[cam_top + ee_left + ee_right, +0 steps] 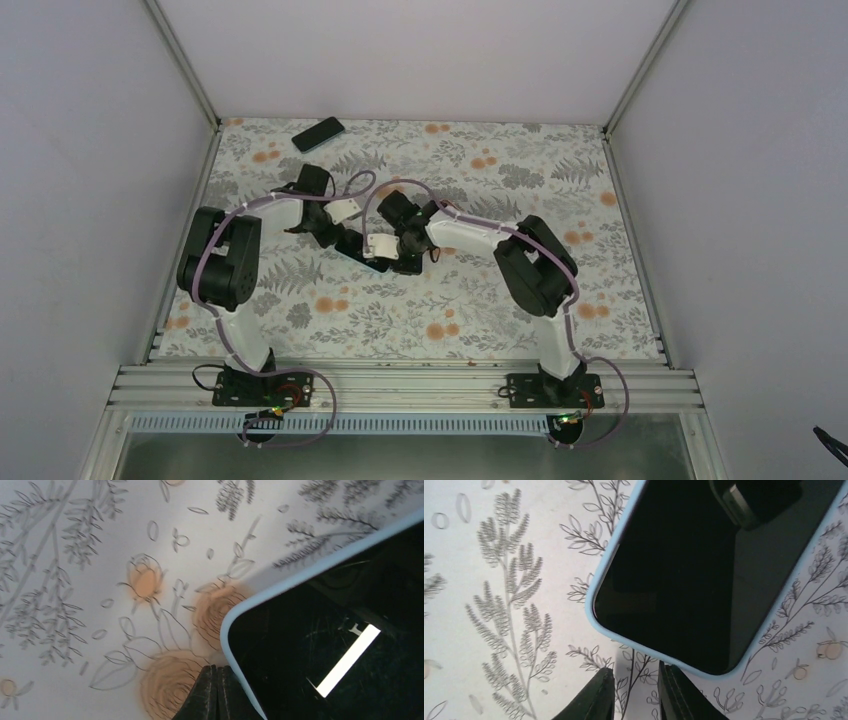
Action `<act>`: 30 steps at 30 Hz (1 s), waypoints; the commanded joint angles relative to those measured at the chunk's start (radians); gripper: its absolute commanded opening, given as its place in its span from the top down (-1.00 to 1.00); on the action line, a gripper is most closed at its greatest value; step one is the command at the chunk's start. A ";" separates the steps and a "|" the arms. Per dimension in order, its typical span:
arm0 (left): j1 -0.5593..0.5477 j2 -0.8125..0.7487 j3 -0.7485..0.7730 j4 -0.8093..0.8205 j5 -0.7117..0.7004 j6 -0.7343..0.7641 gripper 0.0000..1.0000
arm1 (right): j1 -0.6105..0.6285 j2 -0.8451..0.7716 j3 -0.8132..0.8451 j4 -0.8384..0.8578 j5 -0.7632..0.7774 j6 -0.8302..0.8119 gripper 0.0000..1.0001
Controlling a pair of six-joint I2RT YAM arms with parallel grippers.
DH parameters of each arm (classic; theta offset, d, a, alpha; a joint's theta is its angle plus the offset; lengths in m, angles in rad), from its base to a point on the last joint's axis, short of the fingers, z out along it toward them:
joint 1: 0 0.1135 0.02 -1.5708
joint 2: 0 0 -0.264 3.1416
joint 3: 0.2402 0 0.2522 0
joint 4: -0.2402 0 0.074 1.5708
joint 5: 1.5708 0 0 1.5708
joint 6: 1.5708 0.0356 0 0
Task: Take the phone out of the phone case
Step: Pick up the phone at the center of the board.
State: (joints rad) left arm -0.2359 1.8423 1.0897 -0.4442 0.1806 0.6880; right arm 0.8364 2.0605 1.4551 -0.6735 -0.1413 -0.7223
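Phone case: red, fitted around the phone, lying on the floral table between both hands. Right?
No: the phone case is light blue, not red, as the left wrist view shows. It is fitted around the phone, lying on the floral table between the left hand and right hand.

The floral-printed table point(480, 300) carries a blue-cased phone point(704, 570) at centre and a dark slab point(318, 133) by its far-left corner.
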 commanded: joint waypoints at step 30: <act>0.226 -0.167 0.114 -0.122 0.019 -0.183 -1.00 | 0.018 0.264 0.427 -0.260 -0.074 0.191 -1.00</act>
State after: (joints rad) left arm -0.0185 1.6932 1.2057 -0.5739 0.2096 0.5335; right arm 0.8371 2.2848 1.8687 -0.8955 -0.2451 -0.5667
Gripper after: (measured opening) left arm 0.999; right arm 0.997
